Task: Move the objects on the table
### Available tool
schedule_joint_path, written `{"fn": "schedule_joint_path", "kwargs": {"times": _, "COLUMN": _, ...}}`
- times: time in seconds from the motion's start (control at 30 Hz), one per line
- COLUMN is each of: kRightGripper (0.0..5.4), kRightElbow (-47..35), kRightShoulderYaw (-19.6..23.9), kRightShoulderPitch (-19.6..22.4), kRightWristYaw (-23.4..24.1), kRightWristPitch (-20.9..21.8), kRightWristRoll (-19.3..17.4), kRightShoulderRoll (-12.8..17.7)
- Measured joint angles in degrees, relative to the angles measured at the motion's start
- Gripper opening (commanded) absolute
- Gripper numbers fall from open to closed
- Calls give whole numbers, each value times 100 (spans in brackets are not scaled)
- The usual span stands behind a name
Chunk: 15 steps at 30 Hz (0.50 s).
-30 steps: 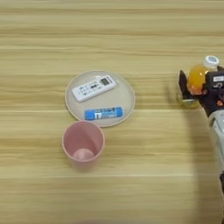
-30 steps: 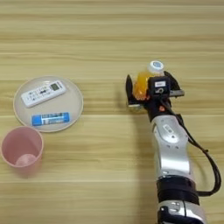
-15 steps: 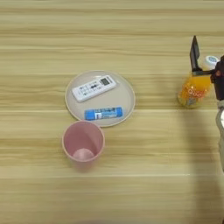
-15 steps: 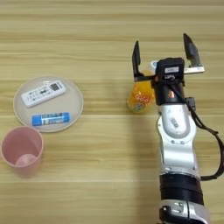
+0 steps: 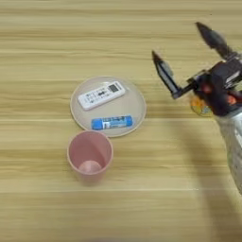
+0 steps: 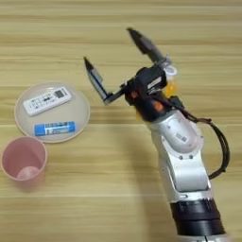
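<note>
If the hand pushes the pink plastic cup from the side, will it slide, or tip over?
The pink plastic cup stands upright, open end up, and looks empty, so it is probably light and would slide easily on the smooth light-wood table. It is wider at the rim than at the base, so a push near the rim may tip it; then it would likely roll in a curve.

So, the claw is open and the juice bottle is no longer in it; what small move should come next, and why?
Probably swing the open claw left toward the plate. The orange juice bottle stands free behind the wrist, while the white remote control and blue tube lie on the plate, with the pink cup beside it.
</note>
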<state>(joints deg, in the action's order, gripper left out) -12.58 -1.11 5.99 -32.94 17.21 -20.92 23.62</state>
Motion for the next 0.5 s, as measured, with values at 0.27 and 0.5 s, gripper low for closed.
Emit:
{"fn": "schedule_joint_path", "kwargs": {"times": 0.27, "kRightGripper": 537, "kRightElbow": -119, "kRightShoulderYaw": -204, "kRightShoulderPitch": -313, "kRightWristYaw": -1285, "kRightWristPitch": -910, "kRightWristRoll": -421, "kRightShoulderRoll": 396}}
{"fn": "schedule_joint_path", "kwargs": {"times": 0.5, "kRightGripper": 537, "kRightElbow": 226, "kRightShoulderYaw": -351, "kRightShoulderPitch": -463, "kRightWristYaw": -2404, "kRightWristPitch": -1273, "kRightWristRoll": -505, "kRightShoulderRoll": 683}}
